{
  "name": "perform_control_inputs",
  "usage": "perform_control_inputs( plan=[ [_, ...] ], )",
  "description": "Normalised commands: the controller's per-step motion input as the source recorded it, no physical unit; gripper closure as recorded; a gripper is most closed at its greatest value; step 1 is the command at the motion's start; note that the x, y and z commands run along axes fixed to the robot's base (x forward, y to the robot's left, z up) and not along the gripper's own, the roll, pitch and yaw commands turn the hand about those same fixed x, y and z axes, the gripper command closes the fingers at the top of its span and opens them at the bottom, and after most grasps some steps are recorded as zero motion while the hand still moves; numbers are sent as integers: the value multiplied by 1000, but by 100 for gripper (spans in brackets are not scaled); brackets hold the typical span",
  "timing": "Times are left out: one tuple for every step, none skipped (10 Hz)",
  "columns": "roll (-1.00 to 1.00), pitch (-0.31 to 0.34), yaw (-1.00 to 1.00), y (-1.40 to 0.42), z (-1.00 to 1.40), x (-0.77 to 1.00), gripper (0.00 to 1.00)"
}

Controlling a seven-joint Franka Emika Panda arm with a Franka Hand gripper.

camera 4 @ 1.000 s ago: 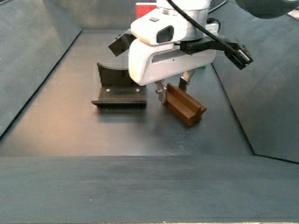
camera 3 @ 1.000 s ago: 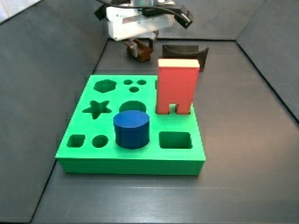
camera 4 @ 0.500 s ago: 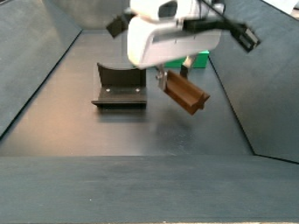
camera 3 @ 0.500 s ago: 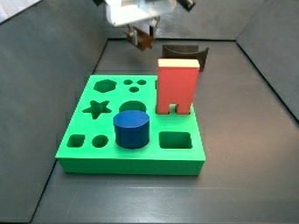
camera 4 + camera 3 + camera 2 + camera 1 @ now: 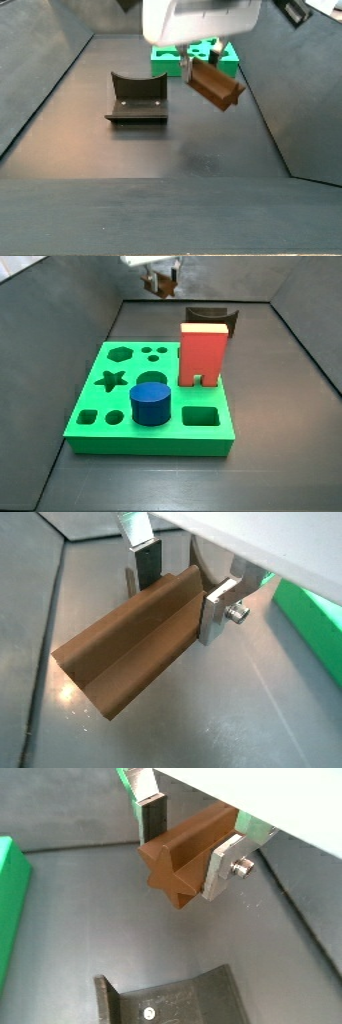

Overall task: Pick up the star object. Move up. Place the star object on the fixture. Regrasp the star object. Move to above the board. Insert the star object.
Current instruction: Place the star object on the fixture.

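Aloft, the gripper [image 5: 185, 846] clamped the star object [image 5: 214, 88], a ridged brown prism, between flat silver fingers [image 5: 219, 605], well above the grey floor beside the dark, curve-topped fixture [image 5: 136, 98]

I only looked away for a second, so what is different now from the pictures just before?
The gripper has risen, carrying the star object up off the floor; it hangs clamped between the fingers, tilted, clear of the fixture. The board, red block and blue cylinder stayed put.
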Motion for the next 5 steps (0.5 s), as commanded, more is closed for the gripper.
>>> perform_control_inputs(
  plan=[
    [37, 32, -16, 10, 1000, -23, 100],
    [42, 37, -17, 12, 912, -23, 100],
    [50, 47, -17, 12, 693, -17, 100],
    [56, 56, -16, 14, 528, -9, 100],
    [61, 74, -13, 16, 305, 0, 100]
  ],
)
